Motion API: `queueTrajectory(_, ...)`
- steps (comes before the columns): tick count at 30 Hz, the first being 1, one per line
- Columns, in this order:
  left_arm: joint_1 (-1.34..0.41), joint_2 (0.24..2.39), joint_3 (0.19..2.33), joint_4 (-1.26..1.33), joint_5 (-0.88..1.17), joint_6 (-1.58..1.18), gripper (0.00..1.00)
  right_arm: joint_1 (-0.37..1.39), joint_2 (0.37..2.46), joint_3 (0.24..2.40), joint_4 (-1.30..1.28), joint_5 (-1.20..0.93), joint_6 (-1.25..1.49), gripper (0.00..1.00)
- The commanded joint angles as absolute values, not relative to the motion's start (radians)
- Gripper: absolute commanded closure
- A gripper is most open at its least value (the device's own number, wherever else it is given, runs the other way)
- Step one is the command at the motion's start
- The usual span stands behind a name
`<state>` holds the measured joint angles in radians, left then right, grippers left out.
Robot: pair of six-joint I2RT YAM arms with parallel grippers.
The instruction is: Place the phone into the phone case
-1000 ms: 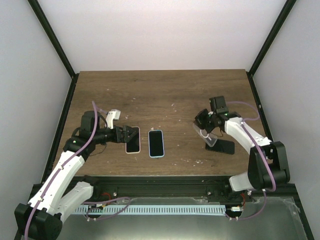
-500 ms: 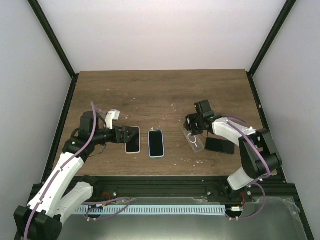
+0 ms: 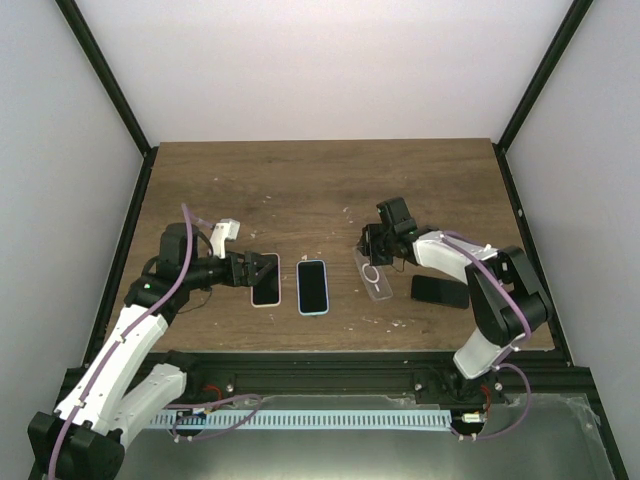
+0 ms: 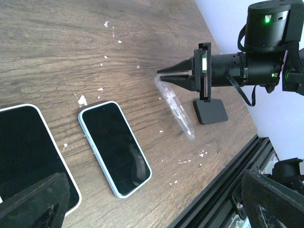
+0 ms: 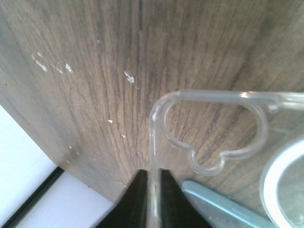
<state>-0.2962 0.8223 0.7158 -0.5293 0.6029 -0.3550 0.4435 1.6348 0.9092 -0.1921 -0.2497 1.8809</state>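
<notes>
The right gripper, pinched shut on the rim of the clear phone case, has carried it a short way from beside the flat black phone toward the middle, near the blue-rimmed phone, likely readying the fit, while the left gripper stays open.

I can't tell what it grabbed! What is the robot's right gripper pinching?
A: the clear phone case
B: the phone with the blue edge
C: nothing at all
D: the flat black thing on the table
A: in the right wrist view, the right gripper is shut on the rim of the clear phone case.
</notes>
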Motion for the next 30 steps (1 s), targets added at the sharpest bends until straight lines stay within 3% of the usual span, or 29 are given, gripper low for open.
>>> queueTrajectory(1,-0.296,0.812,0.706,-0.522,0.593,-0.344,0.0,0.457,1.627,0.922,-0.146,-0.228,1.854,0.78)
queueTrajectory(4,-0.296,0.808,0.707,-0.52,0.592,-0.344,0.0,0.457,1.563,0.871,-0.104,-0.205,1.783,0.5)
queueTrajectory(6,-0.296,0.808,0.708,-0.52,0.592,-0.344,0.0,0.456,1.505,0.831,-0.089,-0.181,1.717,0.38)
queueTrajectory(11,-0.296,0.802,0.707,-0.523,0.594,-0.342,0.0,0.452,1.344,0.796,-0.103,-0.083,1.3,0.19)
queueTrajectory(17,-0.296,0.779,0.705,-0.516,0.6,-0.345,0.0,0.451,1.309,0.964,-0.373,0.057,0.613,0.17)
queueTrajectory(23,-0.296,0.787,0.704,-0.506,0.616,-0.348,0.0,0.451,1.297,1.04,-0.485,0.181,0.156,0.17)
queueTrajectory(30,-0.319,0.792,0.698,-0.496,0.617,-0.354,0.0,0.451,1.3,1.109,-0.729,0.157,-0.368,0.19)
